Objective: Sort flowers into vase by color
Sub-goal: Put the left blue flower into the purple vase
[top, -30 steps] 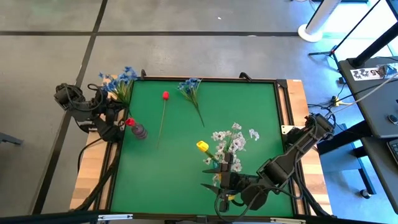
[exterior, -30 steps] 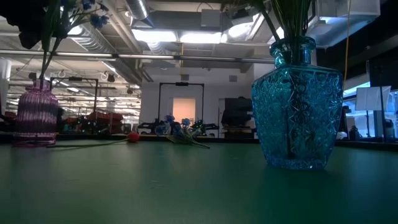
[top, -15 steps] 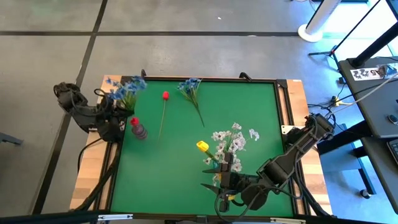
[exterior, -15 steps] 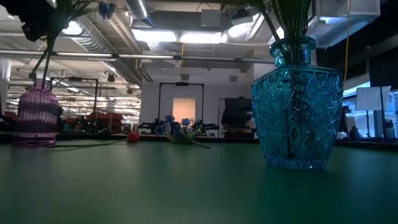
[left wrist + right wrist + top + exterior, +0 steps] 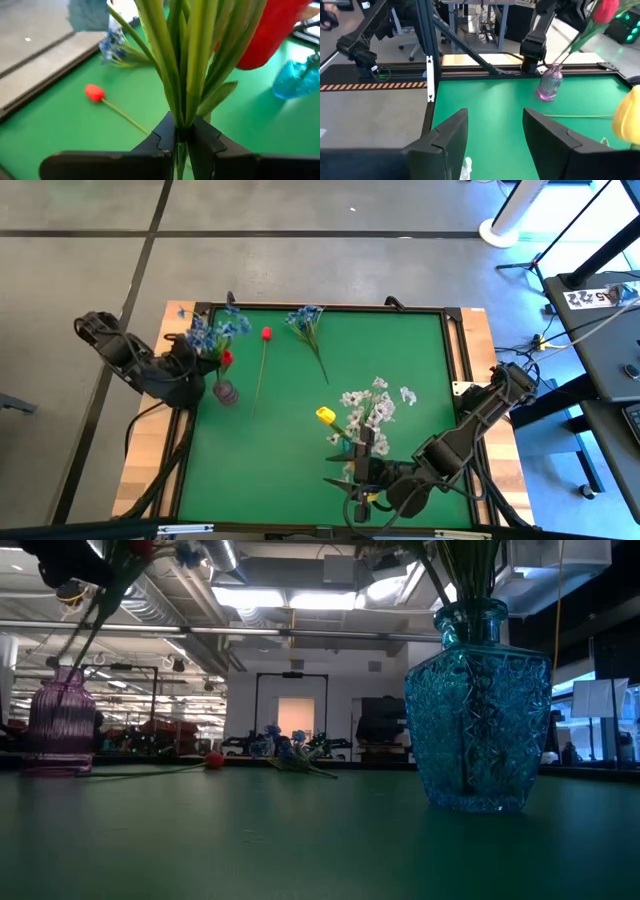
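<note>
Left gripper [image 5: 182,145] sits at the left edge of my table [image 5: 300,450], and from its wrist camera I see the jaws nearly closed, clamped on a bunch of green stalks [image 5: 185,60]. From above, that held bunch is a blue-blossom sprig [image 5: 212,333] with a red bud [image 5: 226,358] beside it, both raised and slanting toward the table's far left corner. The pink vase [image 5: 227,392] stands just beside the gripper on the green mat; at table height I see the stalks slanting down toward its mouth [image 5: 62,677], but I cannot tell whether the stalk ends are inside the neck or only above it. A second red tulip [image 5: 266,333] lies flat on the mat near the far edge, its stalk running back toward the near side, and a loose blue sprig [image 5: 305,320] lies to its right, apart from it. The blue glass vase [image 5: 477,705] stands in the near right part of the mat; it holds the white-blossom sprigs [image 5: 368,405], with a yellow bud [image 5: 325,416] just to their left. Right gripper [image 5: 492,130] waits raised at the near edge, just in front of that vase; its jaws stand apart with nothing between them, and its wrist camera looks across the mat toward the pink vase [image 5: 549,85] and the left arm.
</note>
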